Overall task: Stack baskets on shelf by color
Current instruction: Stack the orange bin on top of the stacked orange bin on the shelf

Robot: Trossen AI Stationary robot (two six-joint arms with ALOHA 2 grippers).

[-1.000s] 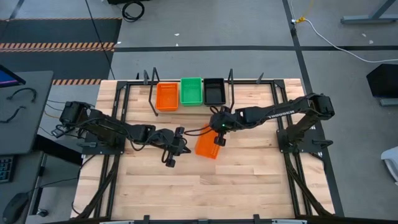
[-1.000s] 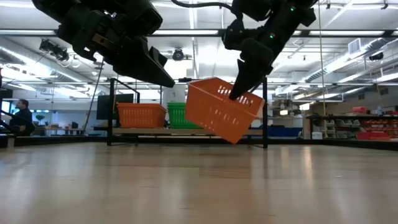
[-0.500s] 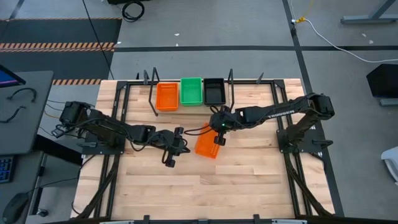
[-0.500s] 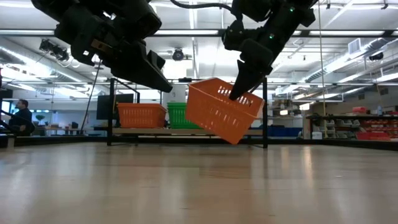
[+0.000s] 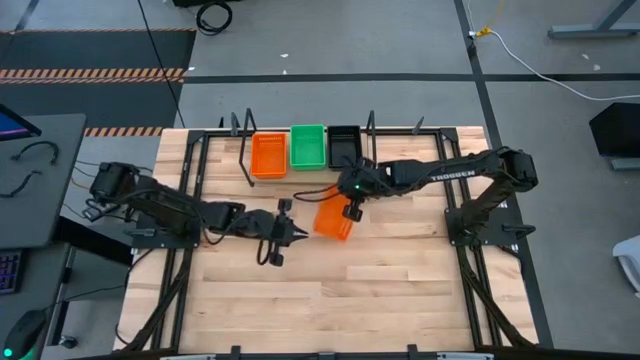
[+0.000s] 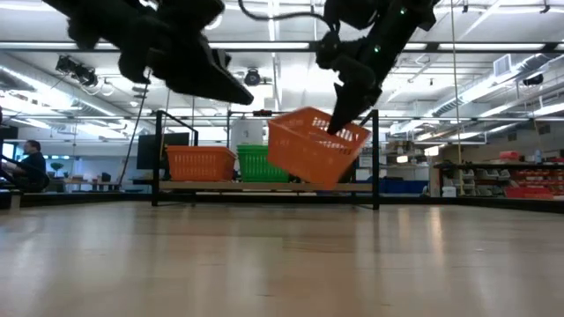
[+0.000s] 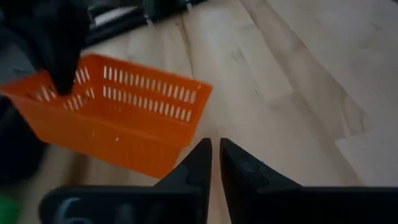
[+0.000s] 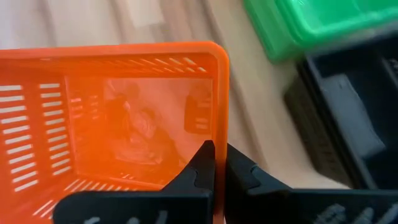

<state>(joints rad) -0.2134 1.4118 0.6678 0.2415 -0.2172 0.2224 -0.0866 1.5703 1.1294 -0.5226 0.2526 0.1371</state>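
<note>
An orange basket hangs tilted in the air in front of the shelf, also seen in the low view and the left wrist view. My right gripper is shut on it. On the shelf board stand an orange basket, a green basket and a black basket, side by side on their bases. My left gripper is shut and holds nothing; it hovers just left of the held basket, above the table. My right gripper pinches a side wall of the orange basket at its rim, one finger inside the basket and one outside. The fingers come from above, slanting down. The basket is lifted clear of the table and hangs tilted below them.
The shelf's black upright frames stand on either side of the three baskets. Black arm-mount rails run along both table sides. Bare wooden table lies toward the near edge. A person sits far off in the room.
My right gripper has carried the orange basket toward the far edge and the shelf, and slightly up; the basket now tilts less. My left gripper has risen a little and turned, staying shut.
</note>
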